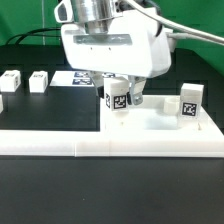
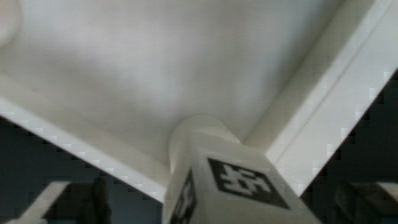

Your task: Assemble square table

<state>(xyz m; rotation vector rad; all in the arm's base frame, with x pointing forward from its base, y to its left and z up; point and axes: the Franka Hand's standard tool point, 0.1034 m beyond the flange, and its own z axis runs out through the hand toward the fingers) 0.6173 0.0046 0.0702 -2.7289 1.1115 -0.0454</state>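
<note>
The white square slab lies flat behind the rail. One small white tagged leg post stands upright near the slab's corner on the exterior view's left. My gripper hangs straight over it, fingers on either side. In the wrist view the post rises from the slab, and dark gaps separate it from both fingers, so the gripper is open around it without holding it. A second tagged leg stands on the slab at the exterior view's right.
Two more tagged leg posts lie on the dark table at the exterior view's left. The marker board lies behind, partly hidden by the gripper. A long low white border rail runs along the slab's front.
</note>
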